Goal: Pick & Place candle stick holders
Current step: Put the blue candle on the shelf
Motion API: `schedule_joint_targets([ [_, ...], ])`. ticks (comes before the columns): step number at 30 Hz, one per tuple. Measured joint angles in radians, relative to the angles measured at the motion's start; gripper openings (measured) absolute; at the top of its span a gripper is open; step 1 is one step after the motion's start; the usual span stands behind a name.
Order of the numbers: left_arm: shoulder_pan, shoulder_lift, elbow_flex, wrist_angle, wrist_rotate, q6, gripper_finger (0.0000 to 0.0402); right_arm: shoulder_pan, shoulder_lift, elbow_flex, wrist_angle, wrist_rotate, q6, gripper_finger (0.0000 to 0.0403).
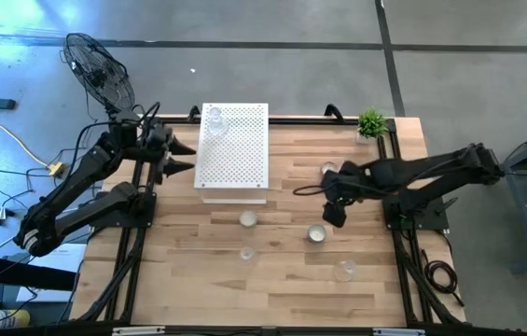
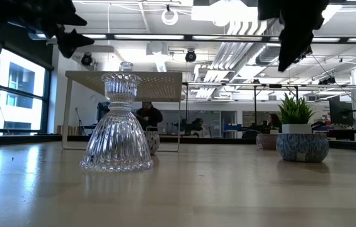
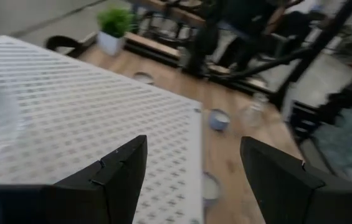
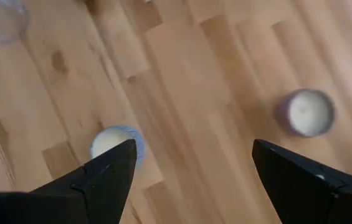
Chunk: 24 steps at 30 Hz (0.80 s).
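The right claw [image 1: 334, 216], fingers apart and empty, hangs above the wooden surface [image 1: 291, 280] beside a round candle holder [image 1: 316, 233]. More holders lie near the white perforated box [image 1: 233, 149]; one glass holder [image 1: 214, 121] stands on it. The left claw [image 1: 181, 157], also apart, waits at the box's edge. A careless descent could knock the light cup aside.

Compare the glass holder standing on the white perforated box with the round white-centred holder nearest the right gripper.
The glass holder stands on top of the white perforated box; the white-centred holder sits on the bare wooden table. The glass holder is clear, while the white-centred holder is opaque with a pale filling. The glass holder lies near the left gripper, the other just beside the right gripper. Neither is gripped.
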Motion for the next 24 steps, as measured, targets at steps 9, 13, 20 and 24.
schedule_joint_targets([
  [9,0.0,0.001,0.0,0.001,-0.009,0.002,0.0253,0.0,0.0,-0.202,0.256,-0.135,0.038,0.0316],
  [13,0.0,0.002,-0.02,0.018,-0.012,0.002,0.0253,0.0,0.0,-0.262,0.331,-0.157,0.036,0.0316],
  [20,0.0,0.002,-0.046,0.024,-0.033,-0.02,0.0253,0.011,0.001,-0.321,0.41,-0.158,0.059,0.0316],
  [24,0.0,0.002,-0.046,0.039,-0.029,-0.053,0.0253,0.022,0.018,-0.348,0.461,-0.16,0.061,0.0316],
])
